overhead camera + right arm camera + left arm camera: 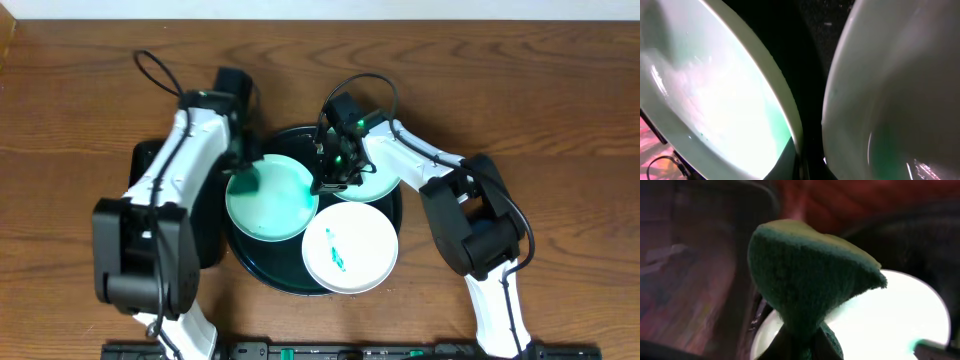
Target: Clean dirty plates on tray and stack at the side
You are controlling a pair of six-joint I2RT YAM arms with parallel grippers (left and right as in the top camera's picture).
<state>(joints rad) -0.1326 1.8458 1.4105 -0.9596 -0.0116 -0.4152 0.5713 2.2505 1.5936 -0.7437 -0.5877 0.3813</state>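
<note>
Left wrist view shows you the left gripper [801,349] pinched tight on the lower part of a dark green rough sponge [805,275], which stands up above a pale mint round plate with a teal film [890,315]. From overhead, this gripper and the sponge are over the left rim of that plate. The right gripper [335,178] points down at the right rim of the same plate, beside a pale green round plate [382,186] that the right arm partly hides. Its jaws are shut; the right wrist view gives the two plate rims very near, with a dark gap between them. A white round plate with a short teal streak [355,250] lies nearer to the table edge where the arm bases are. All three plates lie inside the large round dark green-black glossy tray [268,264], at the middle of the brown wooden tabletop [560,110], toward that same edge. A smaller black rectangular tray [145,160] lies just beside it on the left, under the left arm.
</note>
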